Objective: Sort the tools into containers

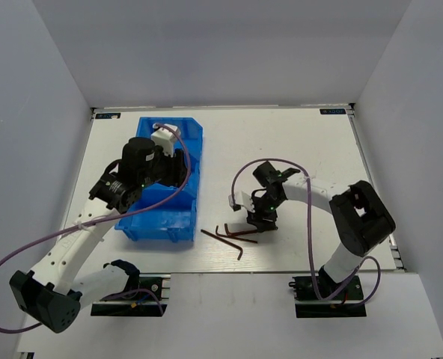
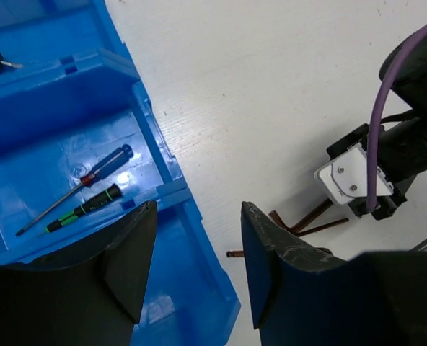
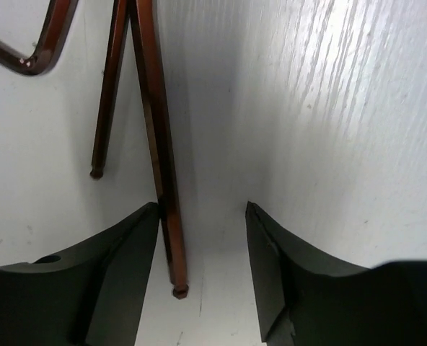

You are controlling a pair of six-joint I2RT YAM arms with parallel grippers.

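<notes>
Left gripper [image 2: 199, 209]: over the right wall of the blue bin [image 2: 163, 155], jaws apart and empty. Below it the red-and-blue screwdriver [image 2: 91, 176] and a green-handled screwdriver [image 2: 84, 207] lie side by side in one compartment, so I judge them already sorted. The hex keys [image 1: 229, 233] lie loose on the table [image 1: 311, 149], just right of the bin. Right gripper [image 3: 203, 209]: low over them, jaws spread and gripping nothing, astride one long hex key [image 3: 159, 144] close by the left-hand finger, probably lined up to close across the shaft.
</notes>
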